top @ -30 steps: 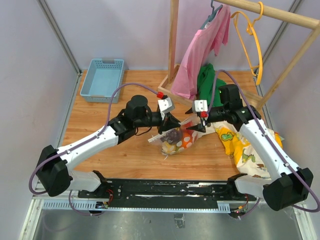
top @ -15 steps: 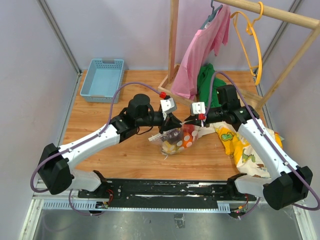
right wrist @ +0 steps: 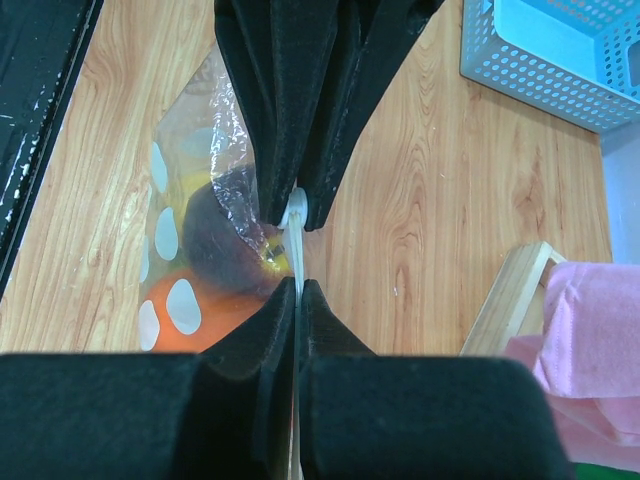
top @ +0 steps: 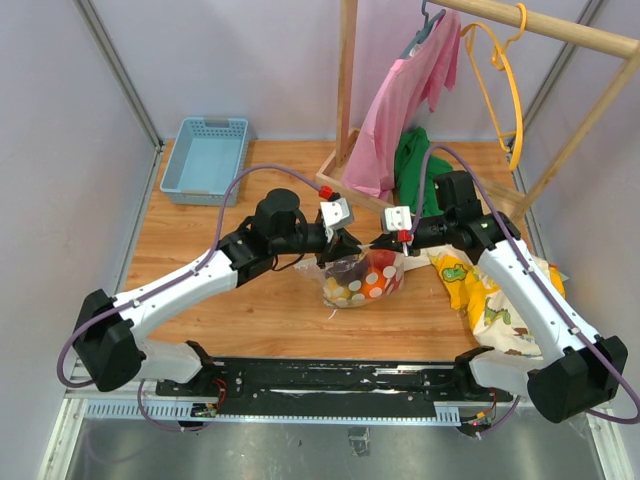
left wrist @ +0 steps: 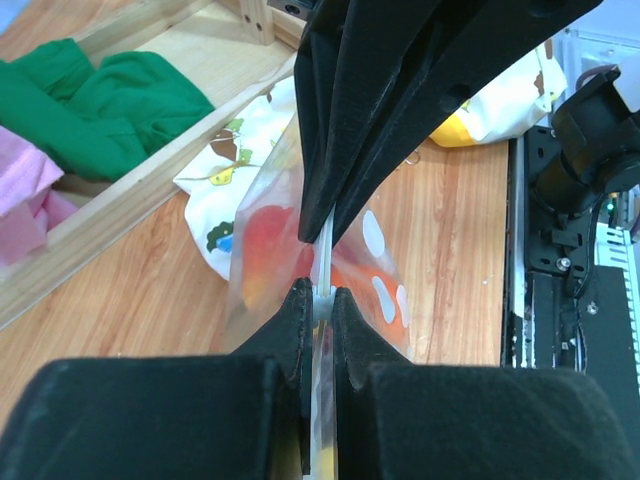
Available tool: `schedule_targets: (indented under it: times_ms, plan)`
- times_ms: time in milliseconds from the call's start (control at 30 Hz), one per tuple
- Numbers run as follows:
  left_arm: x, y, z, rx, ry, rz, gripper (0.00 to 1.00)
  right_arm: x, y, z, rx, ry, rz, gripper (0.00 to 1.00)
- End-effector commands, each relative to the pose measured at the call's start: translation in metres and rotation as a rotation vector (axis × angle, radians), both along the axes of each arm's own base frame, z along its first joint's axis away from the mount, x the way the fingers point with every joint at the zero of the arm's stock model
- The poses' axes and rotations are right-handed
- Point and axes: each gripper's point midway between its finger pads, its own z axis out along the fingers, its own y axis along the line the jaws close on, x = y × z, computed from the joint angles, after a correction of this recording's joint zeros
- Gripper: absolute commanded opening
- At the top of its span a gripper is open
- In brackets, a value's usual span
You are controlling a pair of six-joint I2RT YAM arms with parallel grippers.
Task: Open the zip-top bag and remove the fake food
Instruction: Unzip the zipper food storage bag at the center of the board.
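Bag (top: 362,282) is on the table (top: 250,310) just in front of the wooden rack (top: 347,150). Its top edge is held up and its bottom looks to rest on the wood. Fake food (top: 377,276) is inside, bunched low: red, orange, yellow and one dark piece.

White zip strip (left wrist: 325,262) runs between the two grippers. Left gripper (left wrist: 322,297) has its jaws pressed together on the strip. Right gripper (right wrist: 298,285) is pinching the same edge, tip to tip with the left.

My read: the film is thin, soft and slippery, and the load is light but makes it sag. Hold it by the stiffer strip, one lip per gripper. Can't tell if the lips are separated.

Yellow print cloth (top: 490,295) lies front-right of the rack, blue basket (top: 207,158) to its left.
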Motion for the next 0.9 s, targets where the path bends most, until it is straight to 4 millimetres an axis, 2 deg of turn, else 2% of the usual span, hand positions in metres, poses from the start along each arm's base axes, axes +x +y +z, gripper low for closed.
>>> schedule_targets:
  times_ms: [0,367,867]
  plan:
    - [0.001,0.01,0.007,0.025,-0.043,0.033,0.0,0.0,0.0,0.016,0.022,-0.04,-0.01,0.01]
    - [0.003,0.03,-0.008,0.107,-0.071,0.089,0.0,0.004,-0.005,0.017,0.027,-0.028,-0.039,0.01]
    - [0.004,0.048,-0.014,0.168,-0.106,0.134,0.0,0.006,-0.007,0.026,0.037,-0.04,-0.053,0.01]
